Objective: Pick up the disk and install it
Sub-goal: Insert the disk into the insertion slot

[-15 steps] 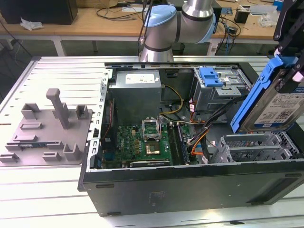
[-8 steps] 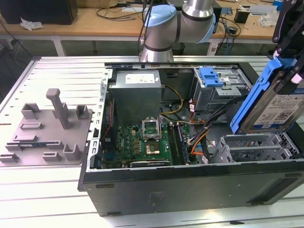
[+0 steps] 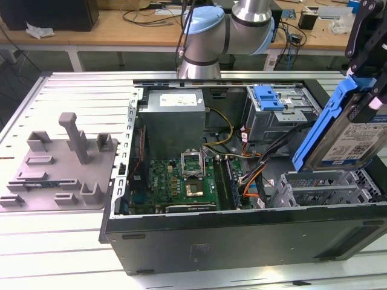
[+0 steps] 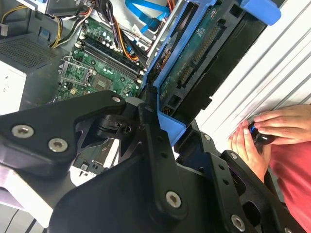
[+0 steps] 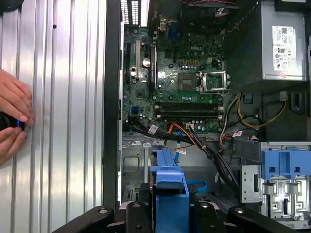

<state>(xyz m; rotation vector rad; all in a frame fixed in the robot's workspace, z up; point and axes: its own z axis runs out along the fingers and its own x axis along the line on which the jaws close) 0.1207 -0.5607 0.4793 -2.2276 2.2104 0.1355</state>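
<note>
obs: tool [image 3: 367,90] is closed on the disk [image 3: 357,142] and holds it in the air, tilted steeply on edge, over the end of the open computer case [image 3: 242,235] at the exterior view's right. label side faces the exterior camera. in the second wrist view the green circuit-board underside of the drive [image 4: 194,58] shows. the fingers clamp across the blue carrier frame [image 3: 320,133] at one end of the drive. nothing else touches the disk.

below it: empty metal drive cage [image 3: 320,190], with loose cables running just beside. further in are the motherboard [image 3: 181,178] and the grey power supply box [image 3: 172,121]. a bare blue bracket [image 3: 269,96] sits on the upper bay, well apart from the disk. a person's hands [image 4: 262,131] rest on the ribbed table [image 3: 72,90] outside the case wall, around a small dark object.

handling, judged: rigid metal body, dense for its size. gripped at one end, the weight probably hangs off the tool as a lever load. metal faces likely slick, plastic frame gives better purchase. frame rails probably flex a little. exposed board and connector are fragile and shock-sensitive. best hold looks to be the frame's edges, clear of board and label.
</note>
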